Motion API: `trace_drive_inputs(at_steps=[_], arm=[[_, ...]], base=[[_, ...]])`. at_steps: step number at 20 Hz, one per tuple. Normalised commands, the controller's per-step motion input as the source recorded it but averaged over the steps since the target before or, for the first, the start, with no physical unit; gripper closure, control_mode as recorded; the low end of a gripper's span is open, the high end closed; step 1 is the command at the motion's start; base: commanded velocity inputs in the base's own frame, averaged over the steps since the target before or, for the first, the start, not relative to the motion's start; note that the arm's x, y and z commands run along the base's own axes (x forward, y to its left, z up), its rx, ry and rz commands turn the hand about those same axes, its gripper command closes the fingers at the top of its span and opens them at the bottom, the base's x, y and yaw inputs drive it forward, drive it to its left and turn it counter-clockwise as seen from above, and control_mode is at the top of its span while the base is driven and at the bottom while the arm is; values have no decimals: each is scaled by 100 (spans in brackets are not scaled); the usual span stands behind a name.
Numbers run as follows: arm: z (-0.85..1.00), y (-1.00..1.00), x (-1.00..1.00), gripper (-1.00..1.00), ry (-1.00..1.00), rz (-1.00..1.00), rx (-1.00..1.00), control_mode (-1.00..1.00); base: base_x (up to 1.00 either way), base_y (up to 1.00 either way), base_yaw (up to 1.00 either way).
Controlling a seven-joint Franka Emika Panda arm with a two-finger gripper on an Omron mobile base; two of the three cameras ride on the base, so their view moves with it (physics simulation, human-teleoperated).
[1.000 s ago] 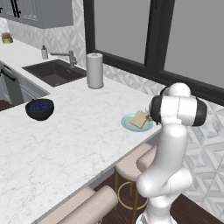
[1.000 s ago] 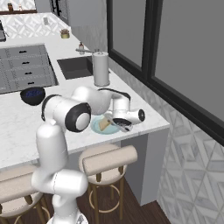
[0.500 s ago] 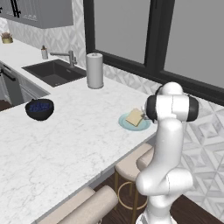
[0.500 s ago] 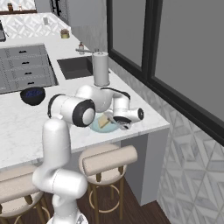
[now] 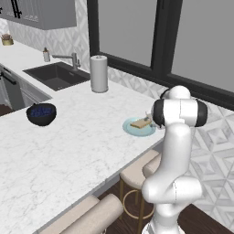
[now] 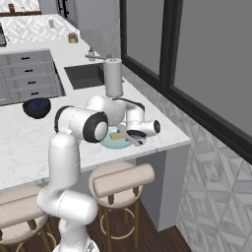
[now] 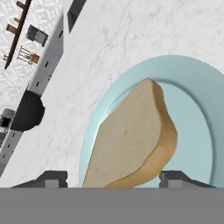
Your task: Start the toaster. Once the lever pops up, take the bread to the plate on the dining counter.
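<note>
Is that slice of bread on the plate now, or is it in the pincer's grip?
On the plate: the bread lies on the plate, and the pincer's tips stand apart on either side of it.

The bread [image 7: 131, 140] is a thin tan slice with a darker golden crust, lying on the plate [image 7: 192, 74] with its near end tilted up a little. The plate is small, round and pale blue-green, a bit wider than the slice. It sits flat on the white marble worktop [image 5: 68, 151], near the end by the window wall, just inside the edge above the stools.
</note>
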Motion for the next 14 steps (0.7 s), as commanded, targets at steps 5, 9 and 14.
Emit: trace_drive_inputs(at_steps=[5,9,14], arm=[[11,3,0,-100,21,-2,0,-100],[26,0,-3,-100,38,-3,0,-100],[29,0,-17,-100,38,-8,-3,-100]], base=[[0,0,0],[0,0,0],[0,0,0]])
